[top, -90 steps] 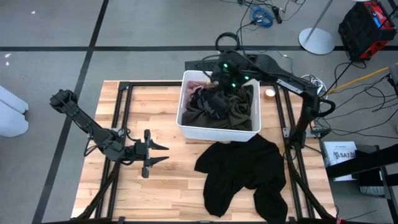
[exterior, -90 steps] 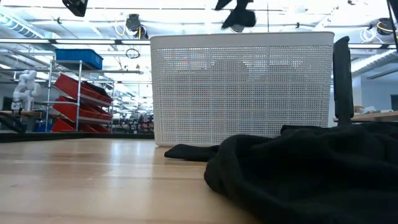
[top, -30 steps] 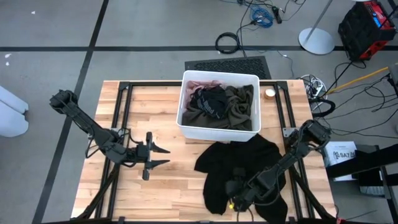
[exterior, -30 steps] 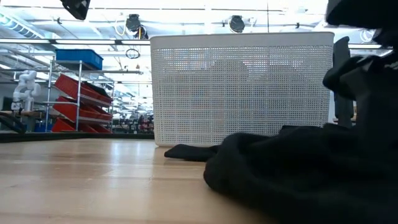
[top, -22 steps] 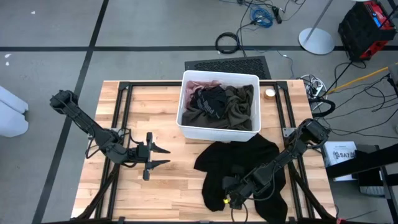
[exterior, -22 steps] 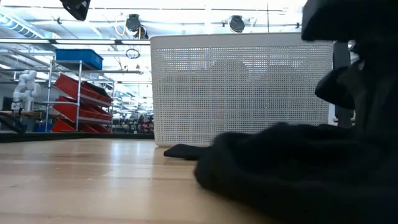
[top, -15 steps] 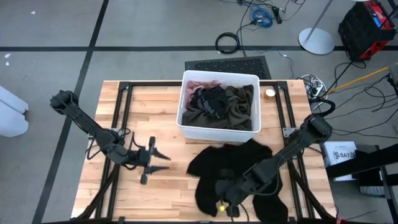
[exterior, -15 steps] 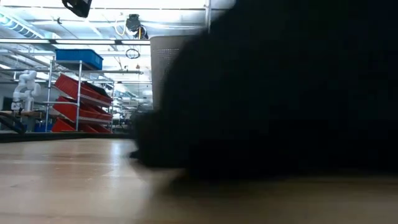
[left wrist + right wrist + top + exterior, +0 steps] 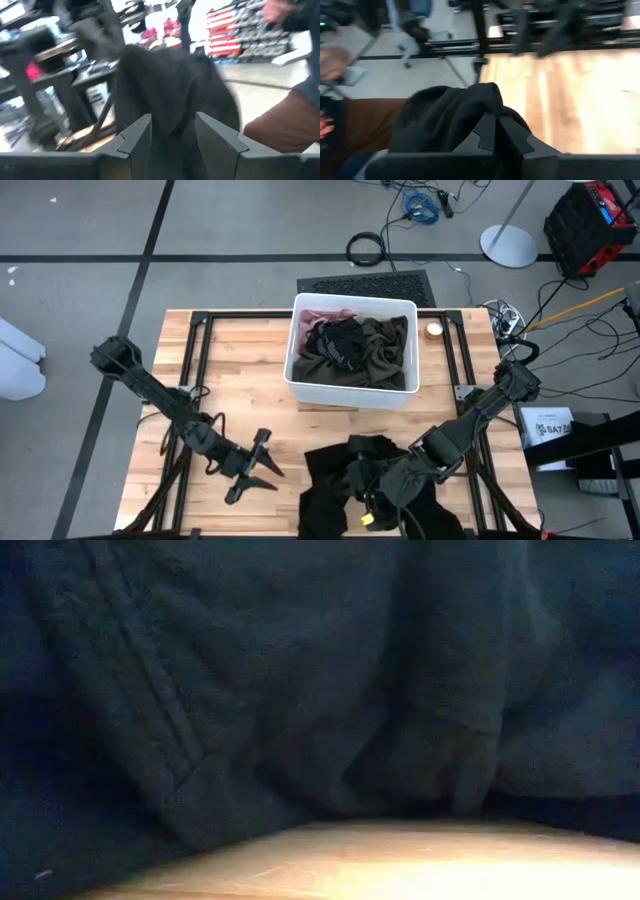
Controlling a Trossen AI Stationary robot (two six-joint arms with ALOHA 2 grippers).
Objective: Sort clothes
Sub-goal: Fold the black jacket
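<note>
Right gripper is clamping shut on the black garment at the worktop's front edge. Left gripper is hanging open and empty just beside it. Remaining clothes are sitting in the white bin at the back edge.

One white rectangular plastic bin, one crumpled black garment on wooden tabletop, two dark arms' claws: left, right.
</note>
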